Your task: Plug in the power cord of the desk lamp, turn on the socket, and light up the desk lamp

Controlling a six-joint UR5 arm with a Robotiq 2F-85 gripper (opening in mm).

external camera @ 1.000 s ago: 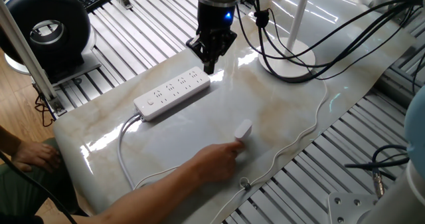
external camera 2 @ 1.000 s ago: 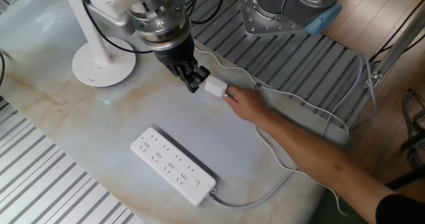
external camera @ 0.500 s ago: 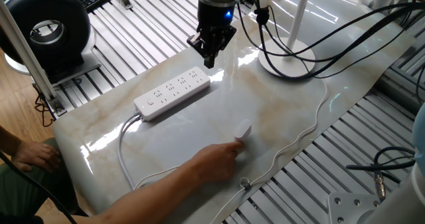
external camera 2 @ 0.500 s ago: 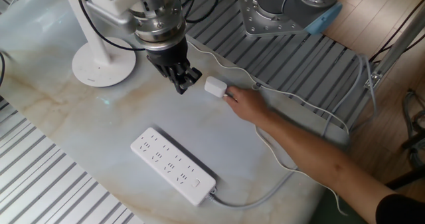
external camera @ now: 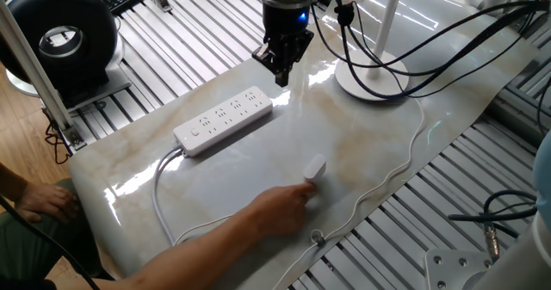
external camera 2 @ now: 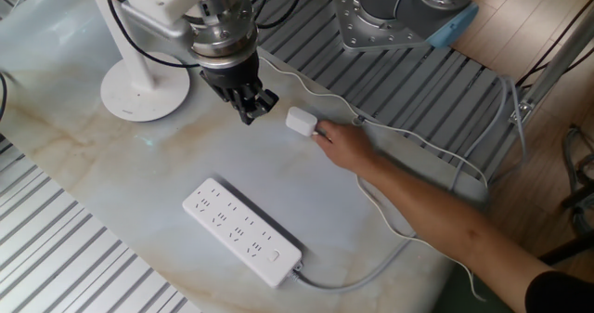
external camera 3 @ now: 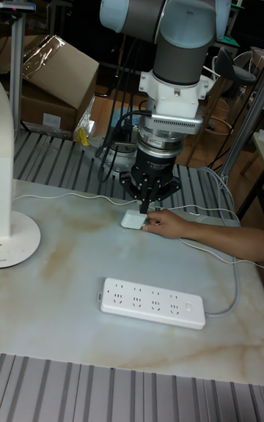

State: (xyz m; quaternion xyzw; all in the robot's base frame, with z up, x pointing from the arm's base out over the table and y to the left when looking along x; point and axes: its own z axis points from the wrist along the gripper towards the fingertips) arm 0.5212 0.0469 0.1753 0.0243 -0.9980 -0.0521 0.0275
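A: 1 gripper (external camera 2: 252, 107), 2 fingers (external camera: 281, 69), hanging above the counter (external camera: 258, 165) near the desk lamp. State?

B: Fingers drawn close together, tips nearly meeting, nothing held between them. They sit above the marble surface, apart from the plug.

A: Item 2, the power cord (external camera 2: 408, 138).

B: Long thin white cable running along the counter edge, ending in a small boxy white plug (external camera 2: 300, 122). The plug lies on the counter, not inserted. A person's hand (external camera 2: 345, 147) touches its cable-side end. In the tall fixed view the plug (external camera 3: 133, 220) shows just below the fingers, with the hand (external camera 3: 167, 225) beside it.

A: Item 3, the socket (external camera 2: 241, 231).

B: Long white strip, flat on the counter, several rows of outlet holes, all vacant. A thicker white cable (external camera 2: 357, 278) leaves 1 end. It lies well apart from the plug, on the near side in the other fixed view.

A: Item 4, the desk lamp (external camera 2: 141, 81).

B: Round disc base on the counter, white pole upright. Whether it is lit I cannot tell; the head is out of view.

A: Sundries?

B: 1 black round fan (external camera: 58, 39) beside the counter; black robot cables (external camera: 448, 40) draped over the lamp base.
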